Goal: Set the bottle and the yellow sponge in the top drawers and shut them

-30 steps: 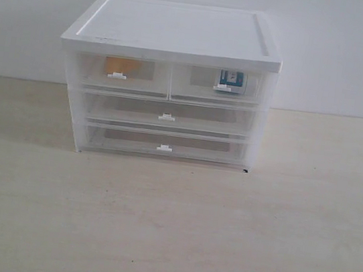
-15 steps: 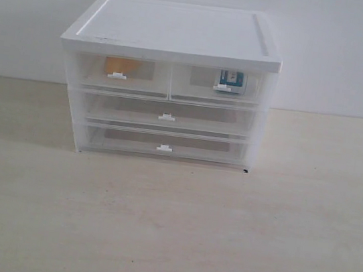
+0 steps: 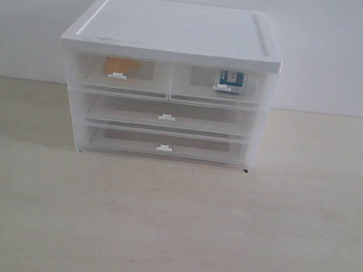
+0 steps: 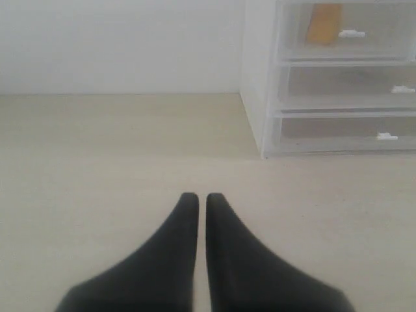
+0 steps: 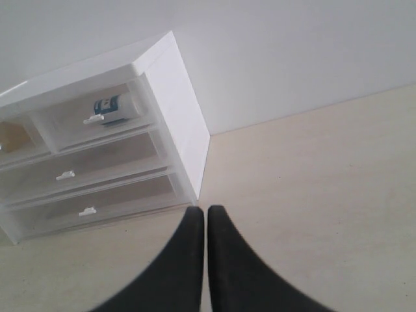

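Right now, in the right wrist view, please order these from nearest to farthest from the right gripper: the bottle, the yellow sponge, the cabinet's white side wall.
1. Cabinet's white side wall, facing the right gripper.
2. Bottle, in the top drawer next to that wall.
3. Yellow sponge, in the far top drawer.
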